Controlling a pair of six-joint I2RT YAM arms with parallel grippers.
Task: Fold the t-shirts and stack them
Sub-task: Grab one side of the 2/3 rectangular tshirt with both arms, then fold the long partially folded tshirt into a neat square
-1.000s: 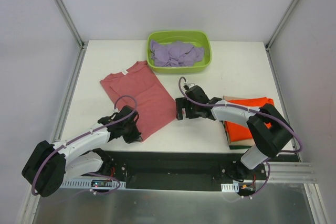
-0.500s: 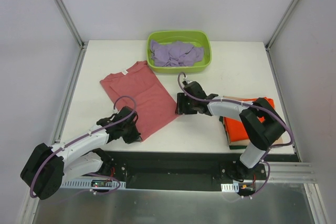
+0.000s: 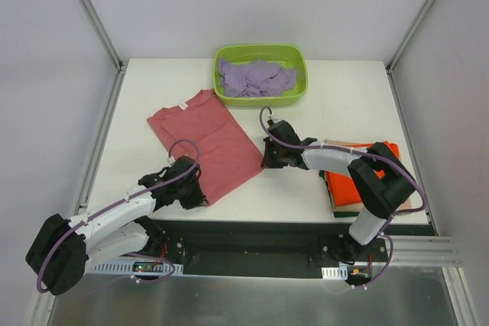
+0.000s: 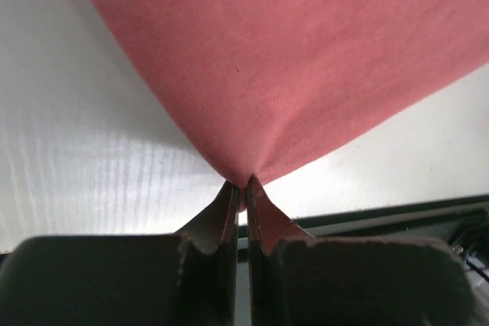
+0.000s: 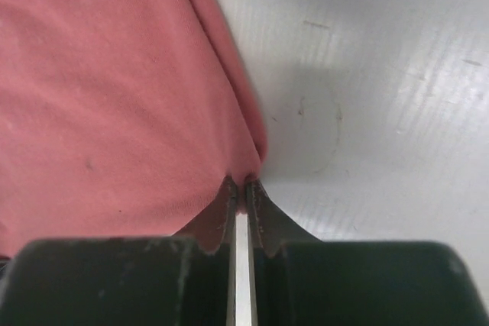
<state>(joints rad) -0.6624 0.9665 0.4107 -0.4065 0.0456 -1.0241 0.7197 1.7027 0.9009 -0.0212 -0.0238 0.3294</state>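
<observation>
Top view: the red shirt [image 3: 205, 143] lies spread on the white table [image 3: 344, 104], left of centre, with its collar toward 11 o'clock and its hem toward 5 o'clock. The left gripper [image 4: 243, 188] is clamped on the shirt's near corner, at 6 o'clock of the cloth. Its wrist view shows the fabric drawn to a point between the two meeting fingertips and fanning out over the table beyond them. The right gripper [image 5: 244, 188] is pinched narrow on the shirt's corner at 3 o'clock of the cloth. A fold of the edge is caught between its tips, with only a thin slit showing between the fingers below. Both arms reach in low from the near edge, the left from 7 o'clock and the right from 4 o'clock. The orange shirt [image 3: 353, 185] lies folded at 4 o'clock on the table, on top of the tan shirt [image 3: 336, 143], of which only edges show on the far and near sides. The right arm crosses above this stack. The green tub [image 3: 260, 50] stands at 12 o'clock, well apart from the red shirt's hem, and holds the crumpled lavender shirt [image 3: 256, 79].
</observation>
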